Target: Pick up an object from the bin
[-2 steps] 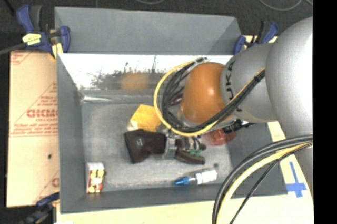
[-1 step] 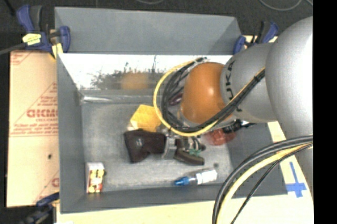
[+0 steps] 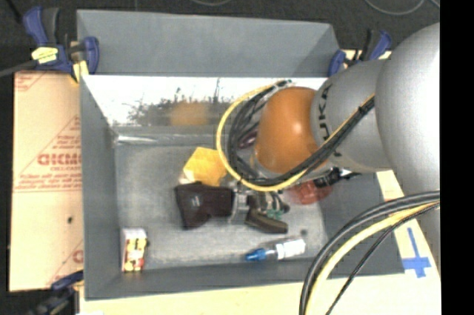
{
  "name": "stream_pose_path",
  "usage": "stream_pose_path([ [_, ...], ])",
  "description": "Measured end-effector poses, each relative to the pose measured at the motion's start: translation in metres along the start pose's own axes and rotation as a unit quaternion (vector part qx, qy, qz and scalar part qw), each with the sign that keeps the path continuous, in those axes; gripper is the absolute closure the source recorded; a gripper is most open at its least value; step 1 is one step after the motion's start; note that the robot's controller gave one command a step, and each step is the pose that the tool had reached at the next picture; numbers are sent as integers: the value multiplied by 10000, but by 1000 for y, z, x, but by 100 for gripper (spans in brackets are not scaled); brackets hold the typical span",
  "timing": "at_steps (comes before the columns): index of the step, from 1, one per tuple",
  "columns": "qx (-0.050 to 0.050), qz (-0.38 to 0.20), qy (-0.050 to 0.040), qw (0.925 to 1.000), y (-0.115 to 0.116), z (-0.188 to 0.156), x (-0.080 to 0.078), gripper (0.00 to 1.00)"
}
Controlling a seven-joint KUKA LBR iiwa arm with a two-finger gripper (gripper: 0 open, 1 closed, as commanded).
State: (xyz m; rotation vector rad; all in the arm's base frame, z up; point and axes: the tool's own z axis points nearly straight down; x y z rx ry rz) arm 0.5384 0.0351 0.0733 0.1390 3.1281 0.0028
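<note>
Hovering with the gripper (image 3: 250, 211) just beside the dark brown lump (image 3: 200, 205) mid-bin, claw spread impossible to tell; maybe shoving it against the yellow piece (image 3: 206, 165), no grip.

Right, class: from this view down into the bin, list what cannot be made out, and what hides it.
Camera view:
Red thing at the right of the bin: partly hidden by the dark gripper mount and the grey arm; kind unclear.
Yellow thing mid-bin: its right edge runs under the cables.
Small dark piece beside the dark brown thing: too small to identify.
Small box, lower left: print too small to read.
</note>
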Motion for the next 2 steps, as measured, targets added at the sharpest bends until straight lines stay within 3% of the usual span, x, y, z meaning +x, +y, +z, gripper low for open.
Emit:
stream_pose_path([
  [1, 4, -3, 36, 10000, -1, -21, 2, 100],
  [2, -5, -3, -19, 10000, 0, -36, -1, 100],
])
